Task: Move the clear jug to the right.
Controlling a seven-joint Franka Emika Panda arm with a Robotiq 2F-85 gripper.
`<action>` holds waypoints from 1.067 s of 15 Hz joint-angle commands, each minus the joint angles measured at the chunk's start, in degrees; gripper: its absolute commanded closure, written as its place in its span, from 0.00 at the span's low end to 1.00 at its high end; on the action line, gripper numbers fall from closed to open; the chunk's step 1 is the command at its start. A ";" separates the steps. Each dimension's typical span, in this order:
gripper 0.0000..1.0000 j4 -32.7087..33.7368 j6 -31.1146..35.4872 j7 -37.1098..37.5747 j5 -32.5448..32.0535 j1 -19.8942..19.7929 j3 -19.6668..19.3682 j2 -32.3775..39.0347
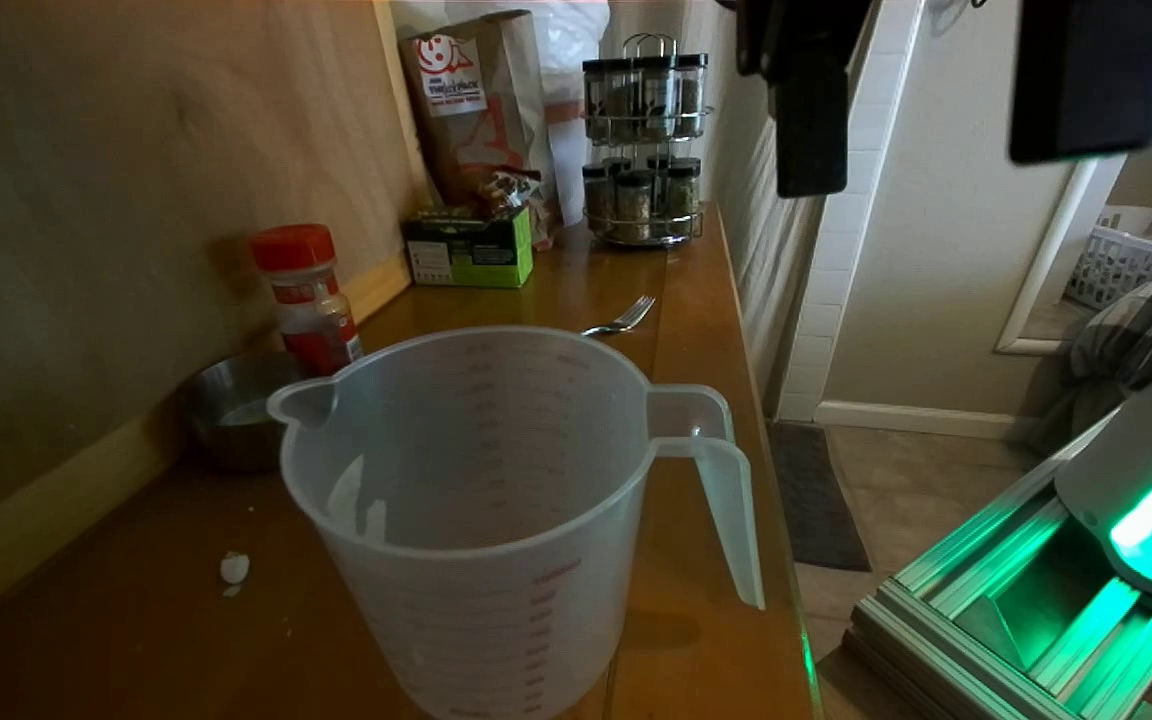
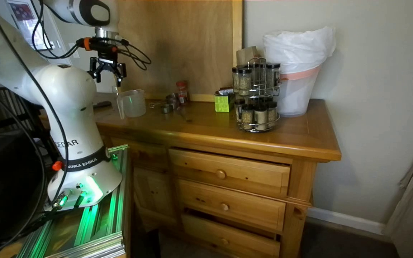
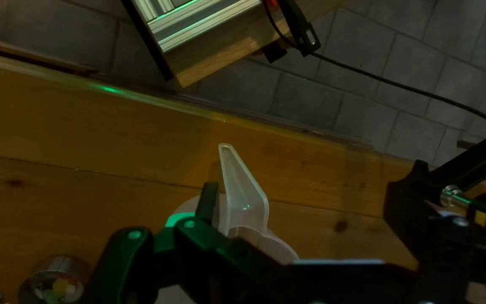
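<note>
The clear jug [image 1: 496, 610] stands upright on the wooden counter, large, translucent and with red scale marks. In an exterior view its handle [image 1: 726, 490] points toward the counter's edge and its spout toward the wooden panel. The jug [image 2: 134, 104] also shows in an exterior view. My gripper [image 2: 108, 82] is open and empty above the jug, apart from it, near its handle side. Its spread fingers [image 1: 946, 150] also show in an exterior view. In the wrist view the handle [image 3: 243, 198] lies beside the left finger of the open gripper [image 3: 314, 177]; the gripper hides most of the jug's body.
A metal bowl [image 1: 241, 415] and a red-capped jar [image 1: 306, 305] stand by the panel. A fork [image 1: 626, 318], a green box [image 1: 471, 248], a paper bag [image 1: 486, 110] and a spice rack [image 1: 644, 210] are farther along. A white-bagged bucket [image 2: 294, 95] stands behind the rack.
</note>
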 commanded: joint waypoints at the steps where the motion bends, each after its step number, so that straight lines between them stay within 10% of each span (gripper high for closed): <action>1: 0.00 -2.50 5.16 4.67 -5.50 1.34 2.39 -1.94; 16: 0.00 -5.64 20.88 12.51 -10.66 8.15 2.94 6.78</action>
